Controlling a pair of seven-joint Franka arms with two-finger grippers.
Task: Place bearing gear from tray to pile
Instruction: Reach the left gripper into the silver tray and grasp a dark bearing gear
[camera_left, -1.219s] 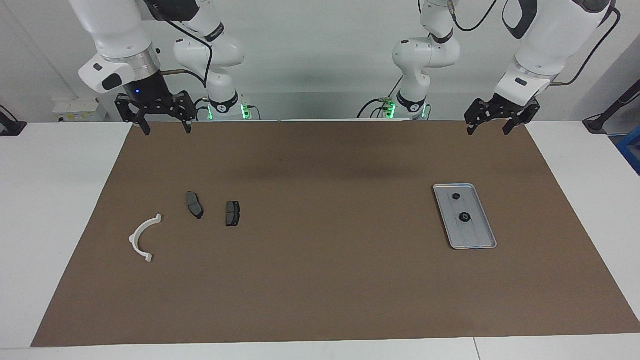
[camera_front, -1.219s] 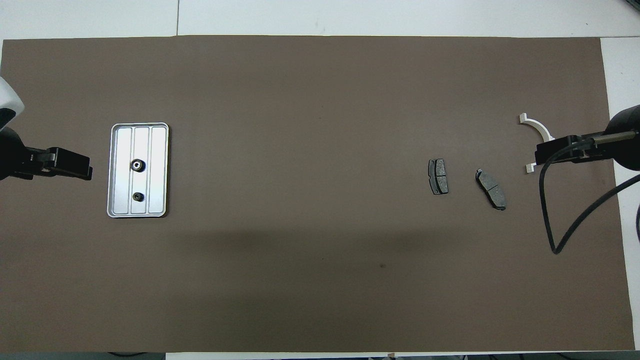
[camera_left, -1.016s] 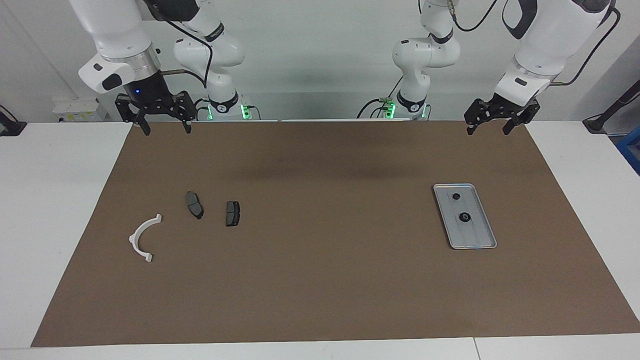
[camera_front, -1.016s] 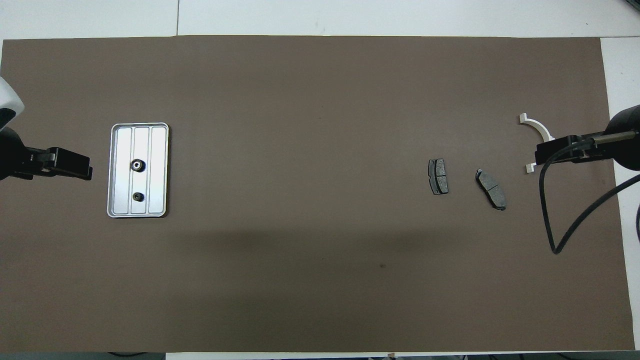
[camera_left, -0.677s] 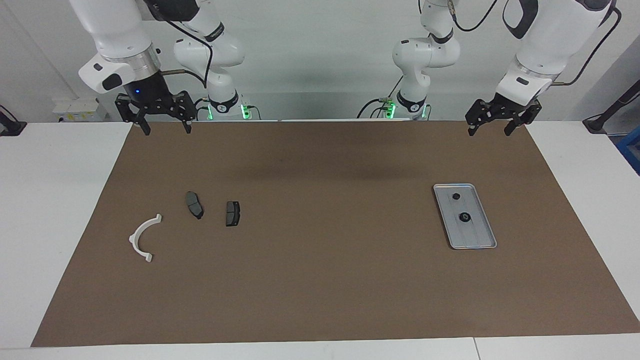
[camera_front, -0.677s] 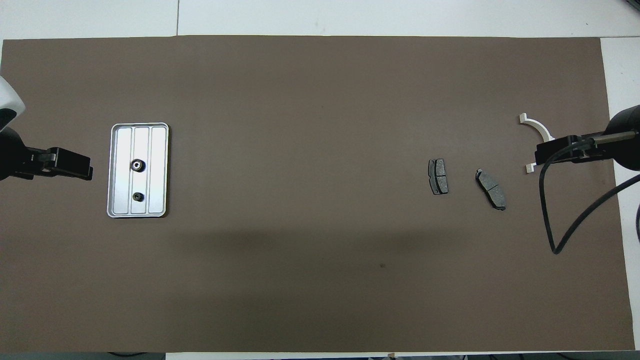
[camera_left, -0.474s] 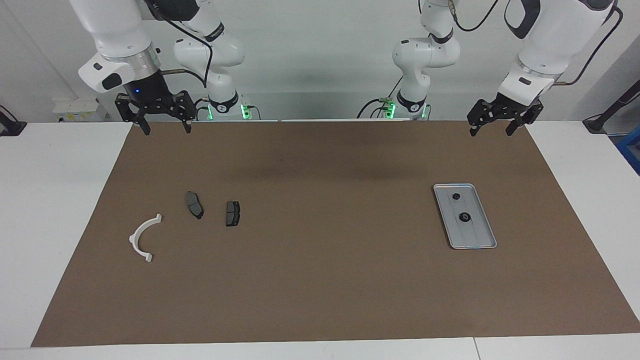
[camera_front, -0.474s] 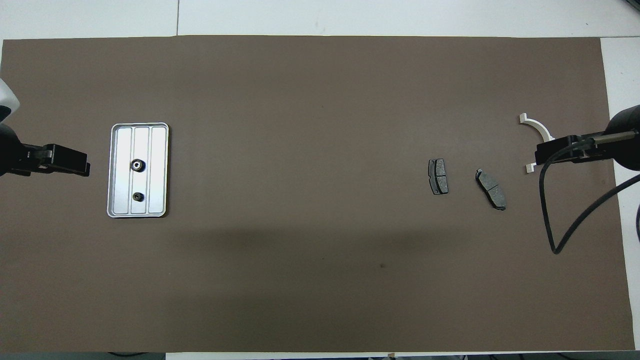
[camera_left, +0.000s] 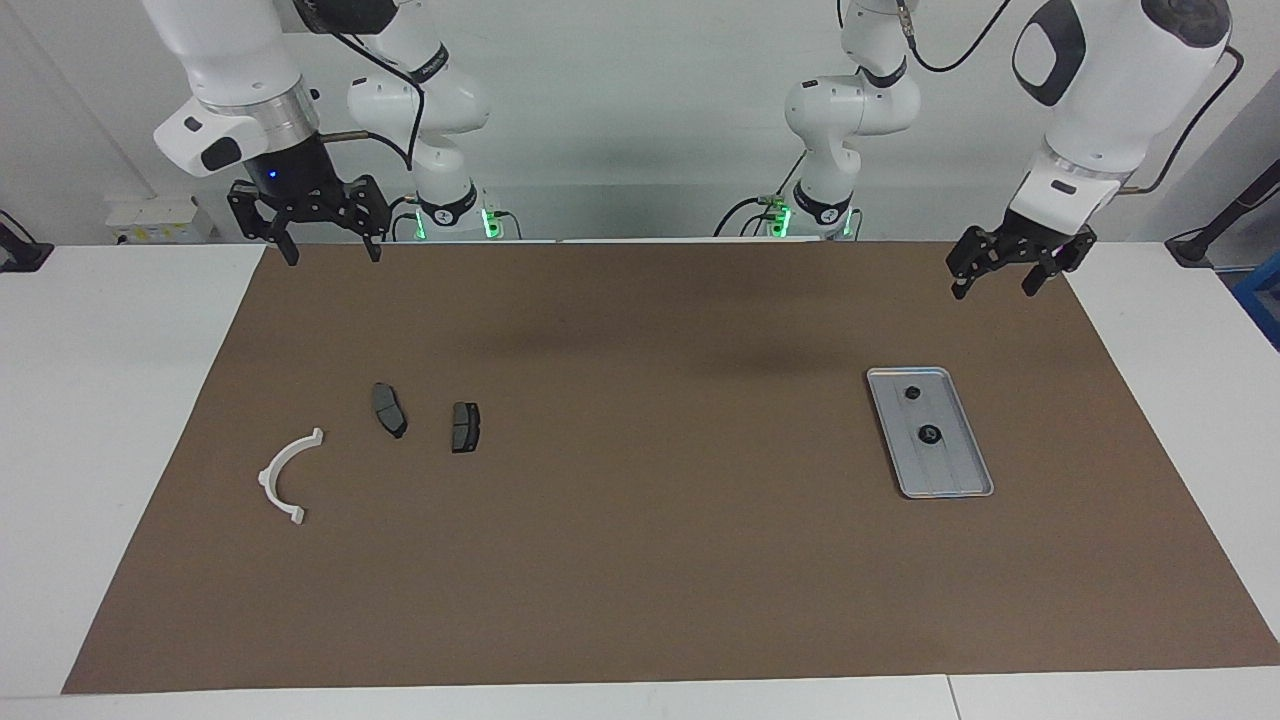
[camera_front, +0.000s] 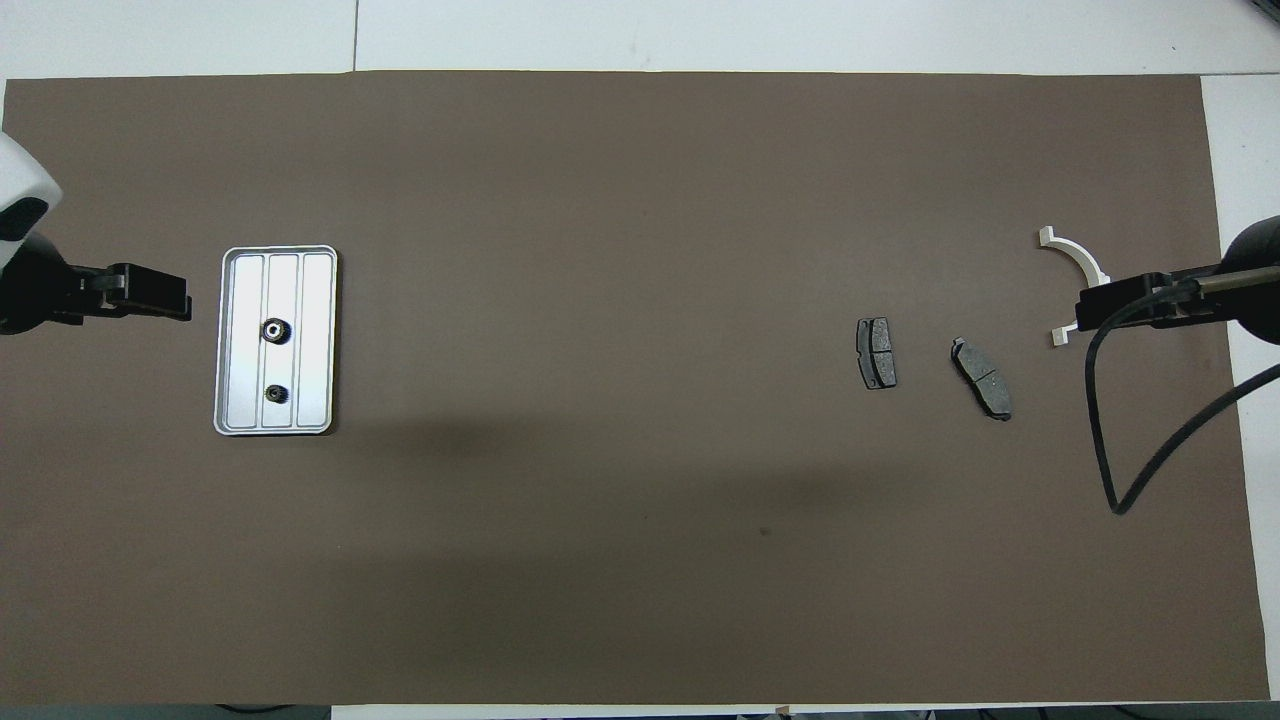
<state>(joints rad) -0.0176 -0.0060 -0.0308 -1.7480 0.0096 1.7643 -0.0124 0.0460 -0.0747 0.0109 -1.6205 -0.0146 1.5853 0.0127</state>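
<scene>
Starting stage: both gears (camera_left: 929, 434) lie in the tray (camera_left: 972, 482), none at the pile (camera_left: 464, 427).
Left gripper (camera_left: 1008, 272), wide and empty, hangs above the mat beside the tray; right gripper (camera_left: 322, 239), wide, waits.

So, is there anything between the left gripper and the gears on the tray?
Nothing visible. The left gripper, open, hangs over bare brown mat on the robots' side of the tray. Both gears lie uncovered in the tray, apart from each other.

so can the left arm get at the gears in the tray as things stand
Probably yes: the left pincer hangs open, empty, above the mat near the tray; both gears lie uncovered.
</scene>
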